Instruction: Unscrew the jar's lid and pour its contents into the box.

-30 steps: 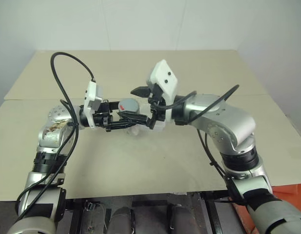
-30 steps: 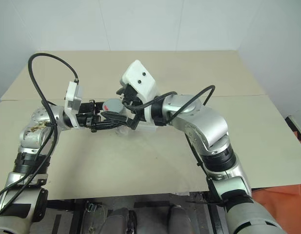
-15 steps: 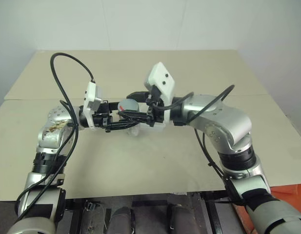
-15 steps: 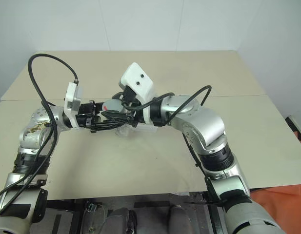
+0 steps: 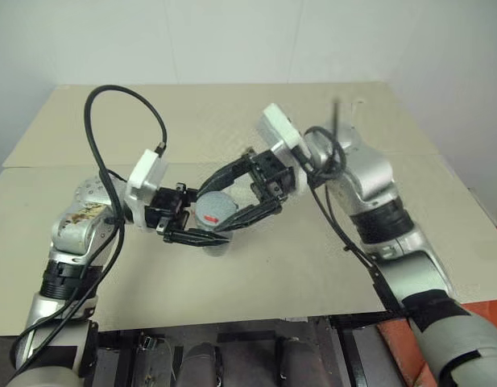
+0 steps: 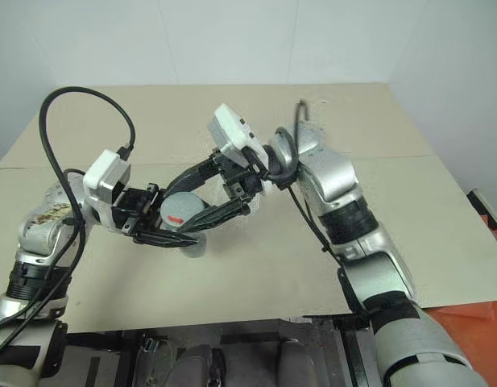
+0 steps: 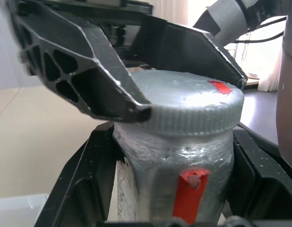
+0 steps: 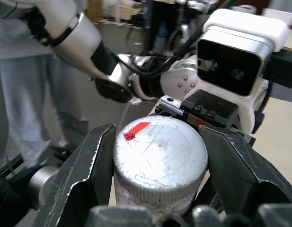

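Observation:
The silvery-grey jar (image 7: 183, 161), with a red stripe on its side, is held upright above the table, and my left gripper (image 7: 172, 182) is shut on its body. The round grey lid (image 8: 160, 156) with a red mark sits on top of the jar. My right gripper (image 8: 160, 182) reaches in from the far side and is shut on the lid's rim, one finger on each side. In the head views the lid (image 5: 216, 210) sits between both pairs of black fingers. The clear box (image 5: 219, 247) lies on the table under my right gripper, mostly hidden. The contents are hidden inside the jar.
The beige table (image 5: 256, 274) has a seam running across its middle and a front edge close to me. Black cables (image 5: 119, 101) loop above my left arm. A person's legs (image 8: 22, 94) show in the background of the right wrist view.
My right gripper has closed on the lid, and its wrist has turned so the fingers now reach in from the far side. Both hands and the jar have drawn back towards me.

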